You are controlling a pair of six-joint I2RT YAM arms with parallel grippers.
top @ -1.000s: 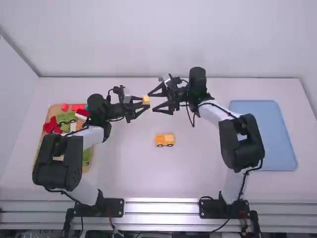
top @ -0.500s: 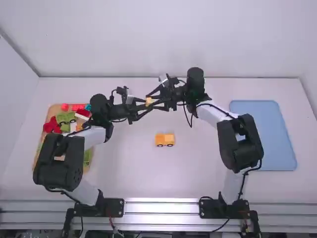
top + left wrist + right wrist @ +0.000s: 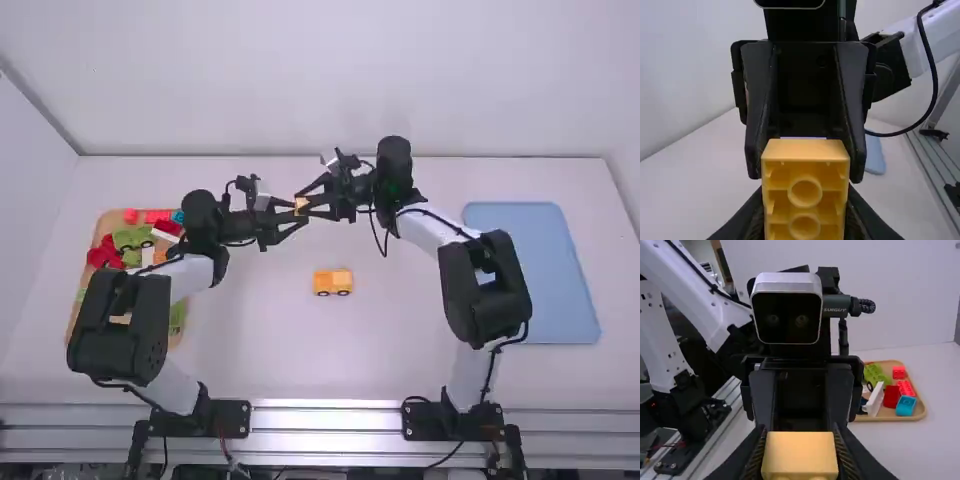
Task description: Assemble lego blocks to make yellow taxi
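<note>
Partly hidden, the yellow block (image 3: 301, 204) is held by my left gripper (image 3: 300, 211) at nine o'clock, my right gripper (image 3: 302, 205) at three.

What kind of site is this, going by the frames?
Probably a robot lab or teleoperation test bench: two arms bolted to metal rails, a camera on a wrist, and toy bricks in a wooden tray on a white table.

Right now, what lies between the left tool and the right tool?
A small yellow block, which both hold; the high view shows it there.
</note>
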